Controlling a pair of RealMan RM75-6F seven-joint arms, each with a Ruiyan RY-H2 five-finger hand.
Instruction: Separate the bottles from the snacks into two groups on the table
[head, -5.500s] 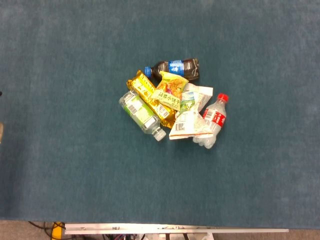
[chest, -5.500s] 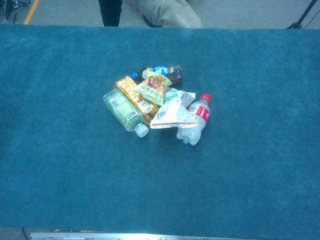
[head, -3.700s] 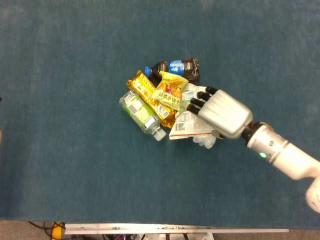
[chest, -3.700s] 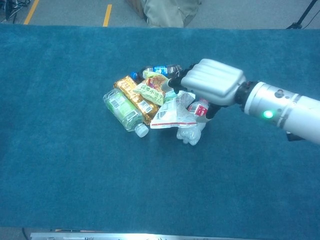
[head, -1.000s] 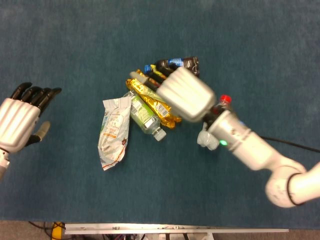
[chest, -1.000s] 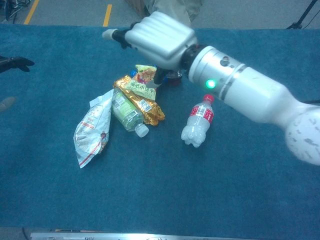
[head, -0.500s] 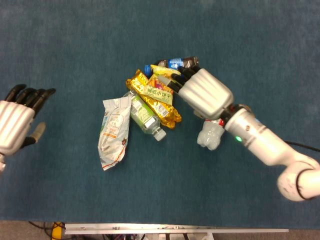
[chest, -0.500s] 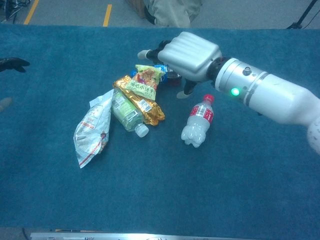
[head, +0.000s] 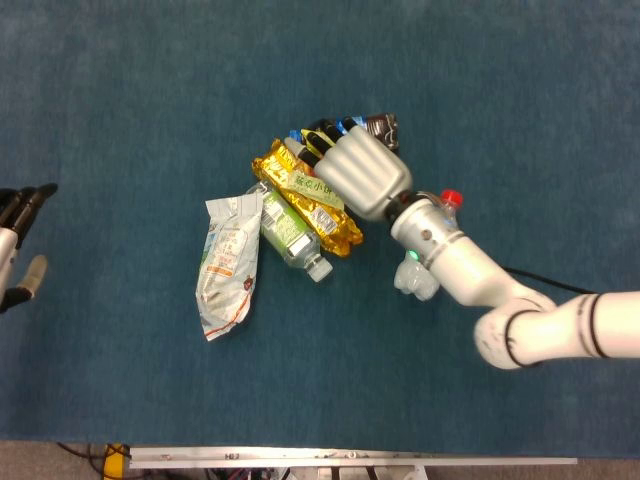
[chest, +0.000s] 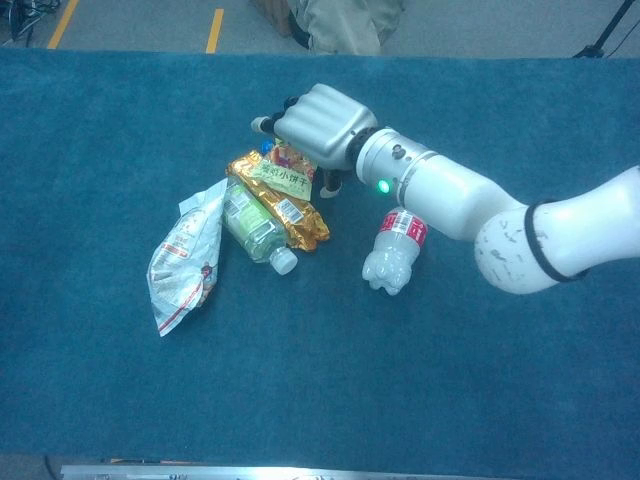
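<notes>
My right hand (head: 360, 175) (chest: 320, 120) lies on top of the yellow-green snack bag (chest: 283, 176) in the middle pile. Its fingers curl over the bag's far end, and a firm hold does not show. Behind it, the dark cola bottle (head: 381, 128) peeks out. The gold snack pack (head: 318, 211) (chest: 288, 208) leans on the green-label bottle (head: 287, 232) (chest: 250, 225). A white snack bag (head: 225, 265) (chest: 183, 262) lies apart on the left. The red-cap water bottle (chest: 394, 250) (head: 449, 197) lies under my right forearm. My left hand (head: 14, 248) shows at the left edge, fingers apart and empty.
Teal cloth covers the whole table (head: 150, 90). A metal rail (head: 350, 461) runs along the near edge. A person's legs (chest: 340, 22) stand beyond the far edge.
My right hand has lowered and shifted left onto the yellow-green bag. My left hand has drawn back toward the left edge. The white bag was carried to the left earlier.
</notes>
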